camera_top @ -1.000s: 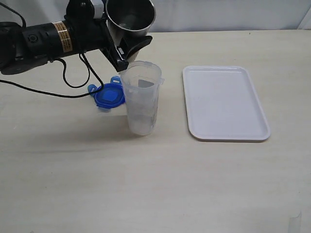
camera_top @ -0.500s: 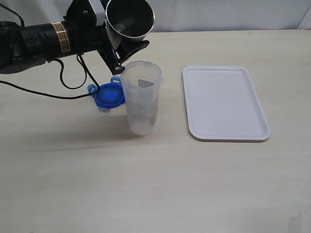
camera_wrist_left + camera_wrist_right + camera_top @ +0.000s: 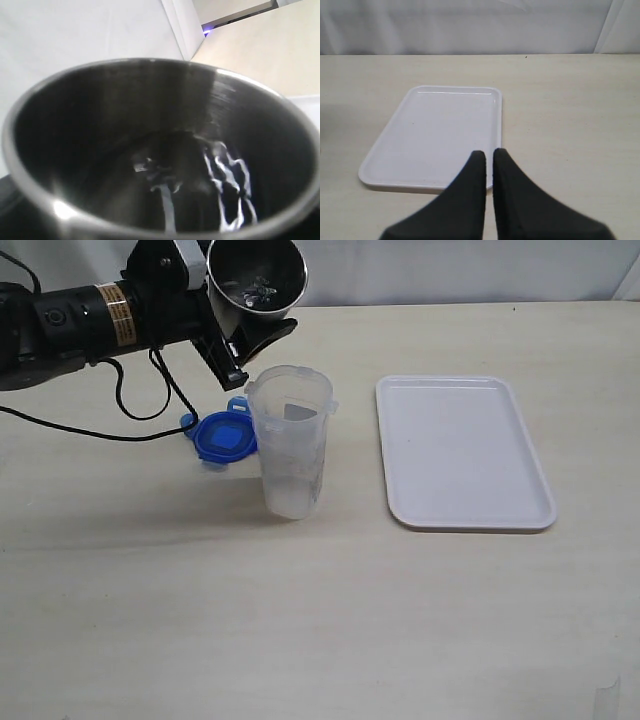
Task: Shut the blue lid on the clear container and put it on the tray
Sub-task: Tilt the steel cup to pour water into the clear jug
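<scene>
"Desk (image 3: pixel 300 630) status: where do we find the parts?"
"We find the clear container (image 3: pixel 292 445) upright at centre-left, the blue lid (image 3: pixel 224 436) flat just left of it, and the tray (image 3: pixel 465 452) apart on the right."
"And each pincer?"
"We see the left pincer (image 3: pixel 248 345) clamped on a tilted steel cup (image 3: pixel 257 280) beyond the container. The right pincer (image 3: pixel 489 153) has its fingers together."
</scene>
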Available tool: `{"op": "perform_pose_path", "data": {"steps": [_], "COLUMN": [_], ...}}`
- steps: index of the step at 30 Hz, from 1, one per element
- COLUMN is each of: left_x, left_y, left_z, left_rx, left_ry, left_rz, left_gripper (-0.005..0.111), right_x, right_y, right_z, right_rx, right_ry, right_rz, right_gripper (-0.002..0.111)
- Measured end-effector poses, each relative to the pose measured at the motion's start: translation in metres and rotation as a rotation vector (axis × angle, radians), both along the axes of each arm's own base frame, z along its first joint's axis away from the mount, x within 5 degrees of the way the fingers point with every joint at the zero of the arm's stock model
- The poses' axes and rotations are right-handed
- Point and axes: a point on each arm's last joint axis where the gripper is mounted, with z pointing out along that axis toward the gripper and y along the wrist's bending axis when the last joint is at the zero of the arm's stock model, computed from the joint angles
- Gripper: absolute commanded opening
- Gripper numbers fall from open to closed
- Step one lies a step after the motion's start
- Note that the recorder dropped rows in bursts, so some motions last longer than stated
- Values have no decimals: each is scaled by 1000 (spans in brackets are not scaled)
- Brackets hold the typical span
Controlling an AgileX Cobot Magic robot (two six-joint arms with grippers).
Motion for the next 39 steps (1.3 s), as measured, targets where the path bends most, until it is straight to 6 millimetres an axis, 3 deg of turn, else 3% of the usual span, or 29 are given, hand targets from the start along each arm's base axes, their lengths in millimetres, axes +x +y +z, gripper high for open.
{"op": "perform_pose_path", "data": {"steps": [39], "left_x": [-1], "left_y": [-1], "left_z": [-1], "left_rx": [165], "left_ry": [-218], "left_rz": [-60], "left_gripper": [0], "right_x": [0], "right_y": [0], "right_z": [0], "right_rx": [0], "right_ry": [0], "right_rz": [0], "right_gripper": [5]}}
